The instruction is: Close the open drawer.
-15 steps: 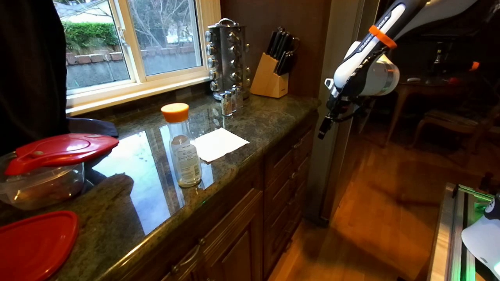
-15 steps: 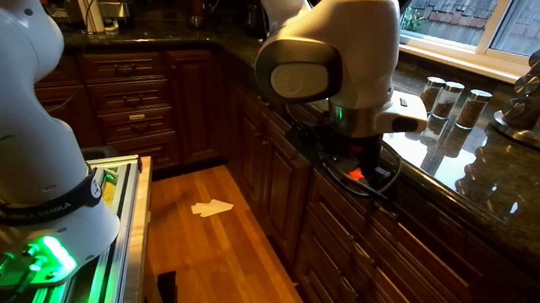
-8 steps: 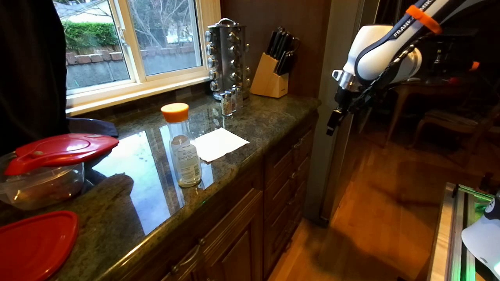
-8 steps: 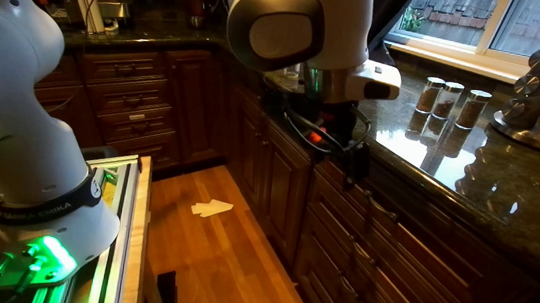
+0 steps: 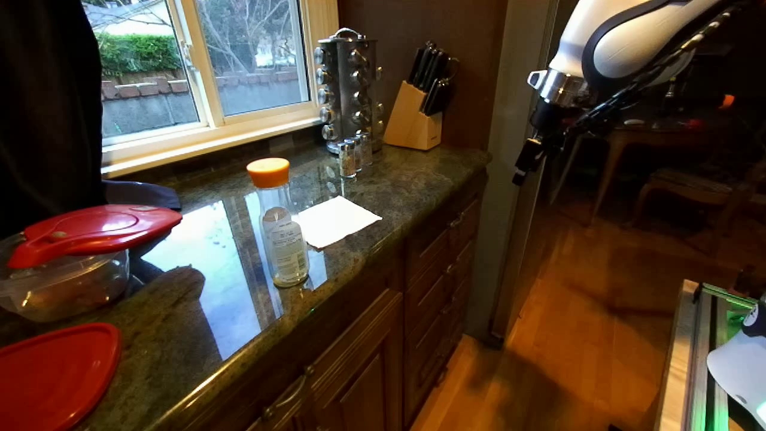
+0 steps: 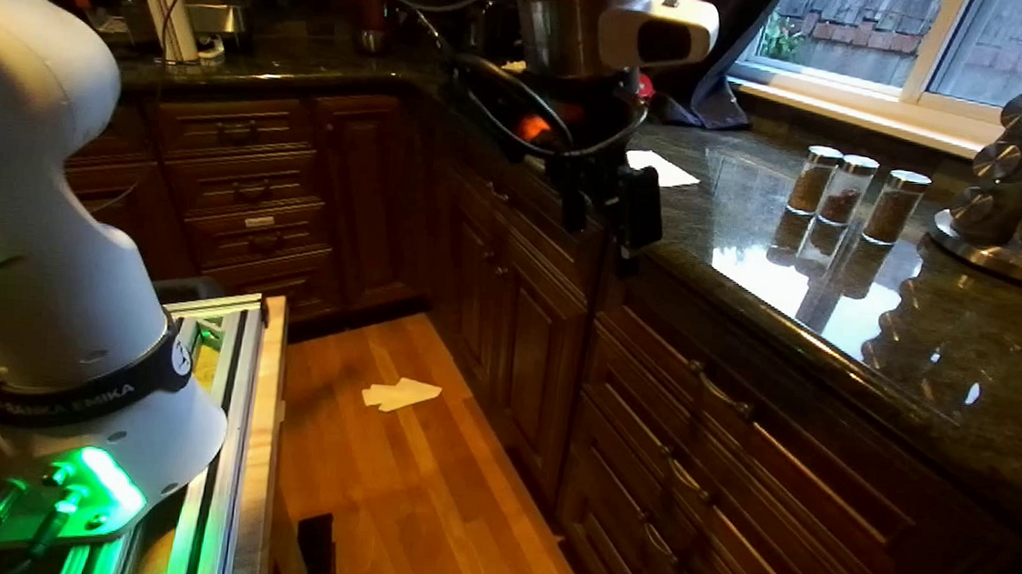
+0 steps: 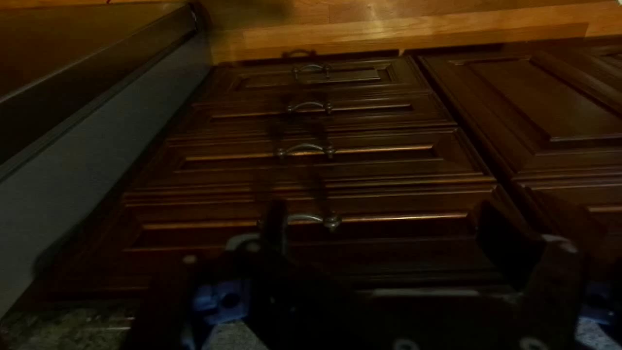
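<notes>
The drawer (image 6: 834,472) is the top one of a dark brown wood stack under the counter. Its front looks flush with the drawers below. It also shows in an exterior view (image 5: 432,246) and the wrist view (image 7: 408,243). No pale interior or cutlery tray shows. My gripper (image 6: 602,230) is open and holds nothing, near the counter's front edge and apart from the drawer's metal handle (image 6: 721,393). In an exterior view the gripper (image 5: 523,170) is right of the counter. In the wrist view the fingers of the gripper (image 7: 381,214) are wide apart, with the drawer front beyond.
The stone counter (image 6: 833,367) overhangs the drawers. On it stand a bottle with an orange cap (image 5: 284,239), a white sheet (image 5: 338,221), a spice rack (image 5: 350,90) and a knife block (image 5: 413,120). A tall panel (image 5: 497,239) stands beside the drawers.
My gripper has risen and moved away from the top drawer handle, leftward in an exterior view. The drawer fronts look the same.
</notes>
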`<state>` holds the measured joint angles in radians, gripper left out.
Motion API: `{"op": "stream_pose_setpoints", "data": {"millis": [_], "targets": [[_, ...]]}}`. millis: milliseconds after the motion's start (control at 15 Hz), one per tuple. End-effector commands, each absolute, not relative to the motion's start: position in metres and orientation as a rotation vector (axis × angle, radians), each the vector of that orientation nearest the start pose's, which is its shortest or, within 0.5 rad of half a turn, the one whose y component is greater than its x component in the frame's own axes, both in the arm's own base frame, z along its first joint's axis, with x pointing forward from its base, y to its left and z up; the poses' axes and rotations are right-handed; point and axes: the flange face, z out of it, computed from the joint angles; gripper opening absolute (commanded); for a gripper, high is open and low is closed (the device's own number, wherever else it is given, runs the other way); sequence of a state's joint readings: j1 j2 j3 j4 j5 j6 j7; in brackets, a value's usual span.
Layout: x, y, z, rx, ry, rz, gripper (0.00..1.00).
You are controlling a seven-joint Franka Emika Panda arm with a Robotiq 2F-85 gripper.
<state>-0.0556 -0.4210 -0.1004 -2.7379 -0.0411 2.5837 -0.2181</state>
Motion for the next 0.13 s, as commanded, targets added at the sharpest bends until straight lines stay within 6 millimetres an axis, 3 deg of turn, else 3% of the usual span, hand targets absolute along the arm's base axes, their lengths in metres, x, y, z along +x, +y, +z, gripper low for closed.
{"op": "stream_pose_setpoints", "data": {"millis": [0,67], "targets": [[0.3899,-0.0582,0.3775,-3.143,-0.154,-0.428,1.0],[0.3878,-0.0578,0.3777,-3.142,-0.155,-0.431,1.0]]}}
